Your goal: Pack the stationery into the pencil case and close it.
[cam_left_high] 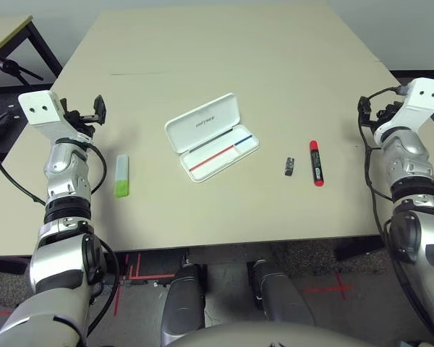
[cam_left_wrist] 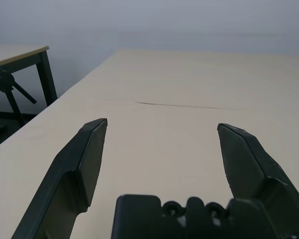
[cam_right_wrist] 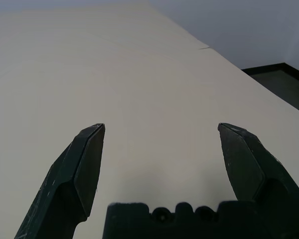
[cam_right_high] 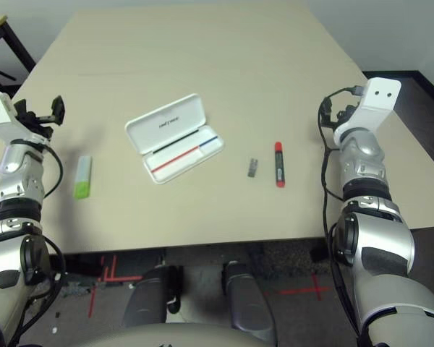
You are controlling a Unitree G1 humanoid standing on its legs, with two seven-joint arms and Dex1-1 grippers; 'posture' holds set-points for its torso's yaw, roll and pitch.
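Observation:
The white pencil case (cam_left_high: 212,137) lies open in the middle of the table, lid tipped back, with a red-and-blue stripe inside its base. To its left lies the lime-green and white stick (cam_left_high: 121,176). On its right a tiny black clip (cam_left_high: 289,166) sits beside the black marker (cam_left_high: 316,163) with red ends. My left gripper (cam_left_wrist: 162,124) is open and empty over the table's left edge, well left of the stick. Open and empty too, my right gripper (cam_right_wrist: 161,127) hangs near the right edge, beyond the marker.
The beige table (cam_left_high: 224,50) stretches bare behind the case. A second table (cam_left_high: 11,30) and a black stand (cam_left_high: 7,66) are off the left side. The front edge runs just below the items, above floor with red tape marks (cam_left_high: 325,288).

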